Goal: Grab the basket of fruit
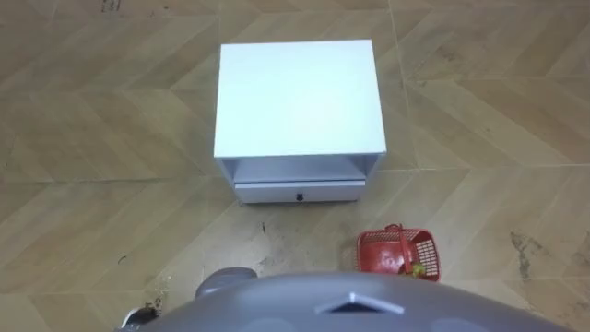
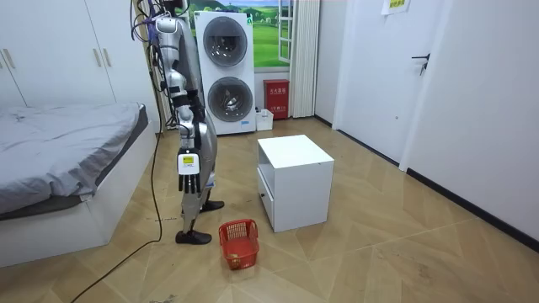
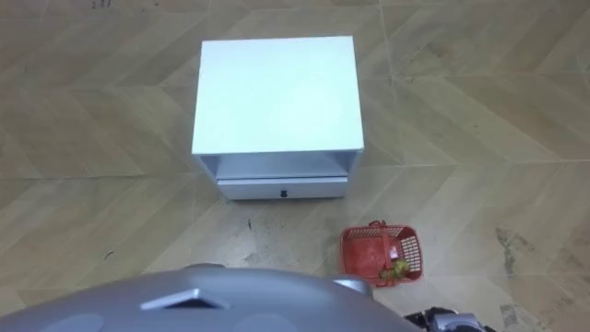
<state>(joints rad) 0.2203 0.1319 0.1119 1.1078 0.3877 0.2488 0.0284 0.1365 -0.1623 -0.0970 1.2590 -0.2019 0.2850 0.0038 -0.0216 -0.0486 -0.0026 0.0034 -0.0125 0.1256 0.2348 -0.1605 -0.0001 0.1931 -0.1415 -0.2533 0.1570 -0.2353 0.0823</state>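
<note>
Red plastic fruit basket point(image 1: 399, 254) stands on the wooden floor point(image 1: 92, 184), front-right of the white drawer cabinet point(image 1: 300, 97). Right hand point(image 2: 187, 172) hangs at the thigh with its fingers straight and nothing in them. Left hand point(image 1: 138, 318) — state cannot be told.

No readable text, yellow sign point(image 2: 392, 5) on wall point(image 2: 375, 84), print too small

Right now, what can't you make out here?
- Fruit in the red fruit basket: eye views, a green-yellow bit, too small to name; hidden by the basket wall in the room view.
- Drawer of the white bedside cabinet: shut, contents hidden.
- Open shelf above it: eye views, depth hidden under the cabinet's top.
- Left hand: left eye view, cut off by the bottom edge.
</note>
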